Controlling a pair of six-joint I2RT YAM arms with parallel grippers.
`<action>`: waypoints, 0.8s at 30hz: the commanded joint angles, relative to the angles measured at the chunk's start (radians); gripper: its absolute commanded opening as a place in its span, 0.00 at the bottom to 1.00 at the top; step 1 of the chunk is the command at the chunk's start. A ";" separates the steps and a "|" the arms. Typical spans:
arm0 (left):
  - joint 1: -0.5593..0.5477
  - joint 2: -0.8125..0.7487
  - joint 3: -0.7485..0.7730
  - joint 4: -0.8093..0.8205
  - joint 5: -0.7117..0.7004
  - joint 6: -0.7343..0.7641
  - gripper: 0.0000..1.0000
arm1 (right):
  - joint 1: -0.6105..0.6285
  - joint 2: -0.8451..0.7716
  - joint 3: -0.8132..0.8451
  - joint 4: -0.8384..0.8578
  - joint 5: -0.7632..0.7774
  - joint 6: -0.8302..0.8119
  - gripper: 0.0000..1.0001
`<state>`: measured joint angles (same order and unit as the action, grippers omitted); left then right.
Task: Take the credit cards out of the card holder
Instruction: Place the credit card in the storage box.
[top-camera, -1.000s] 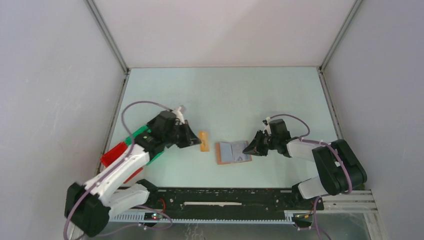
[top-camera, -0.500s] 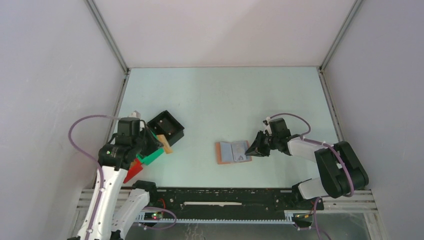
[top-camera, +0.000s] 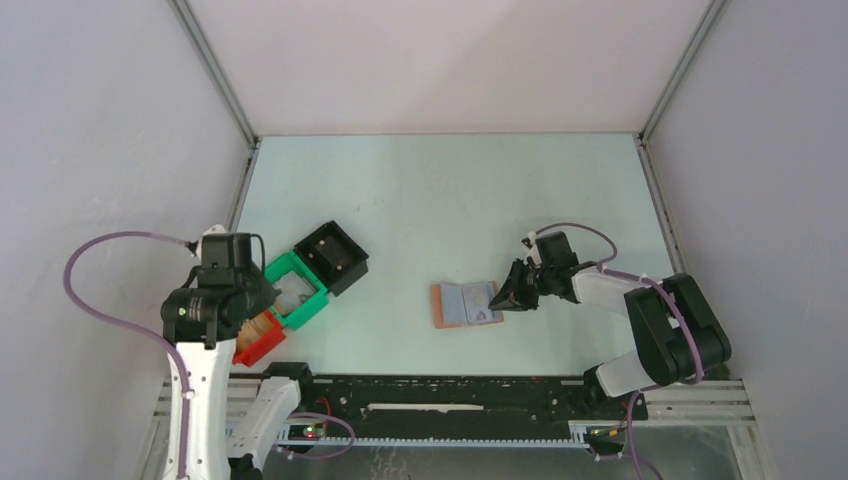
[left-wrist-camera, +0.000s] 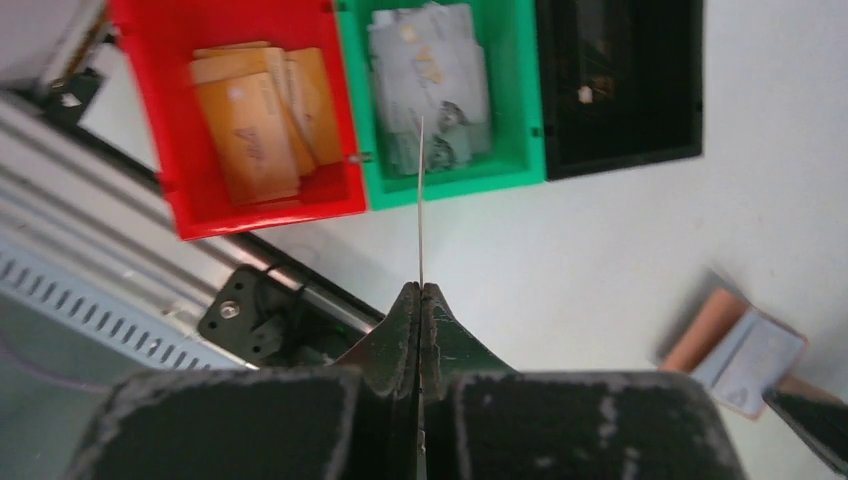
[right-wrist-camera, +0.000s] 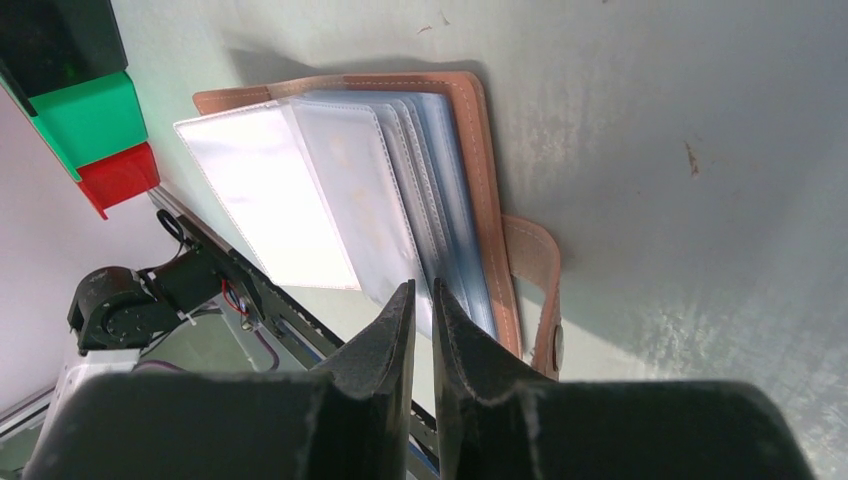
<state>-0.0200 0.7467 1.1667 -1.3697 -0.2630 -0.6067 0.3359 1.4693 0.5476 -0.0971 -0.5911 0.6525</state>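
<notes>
Tan card holder (right-wrist-camera: 487, 180) pinched by right gripper (right-wrist-camera: 420, 295), credit card (left-wrist-camera: 421, 200) by left gripper (left-wrist-camera: 421, 292): only wrist views show.

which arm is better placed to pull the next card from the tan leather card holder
Right: the right gripper sits at the clear sleeves of the tan leather card holder; the left gripper is by the green plastic bin, shut on a thin card.

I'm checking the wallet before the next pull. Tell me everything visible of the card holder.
The card holder is a tan, leather-like bifold with stitched edges, lying open and flat on the pale table. Clear plastic sleeves fan from its spine; a closing tab with a snap juts from one edge. The right gripper seems to pinch the sleeves' near edge.
</notes>
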 joint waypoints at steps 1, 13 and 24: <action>0.078 0.017 0.071 -0.067 -0.128 0.057 0.00 | -0.003 0.020 0.043 -0.016 -0.020 -0.031 0.19; 0.183 0.121 0.010 0.000 -0.292 0.130 0.00 | -0.004 0.058 0.069 -0.033 -0.047 -0.055 0.19; 0.234 0.231 -0.109 0.153 -0.357 0.133 0.00 | 0.000 0.093 0.097 -0.033 -0.055 -0.052 0.18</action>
<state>0.1936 0.9497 1.1015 -1.2934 -0.5484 -0.4778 0.3344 1.5497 0.6155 -0.1349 -0.6456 0.6155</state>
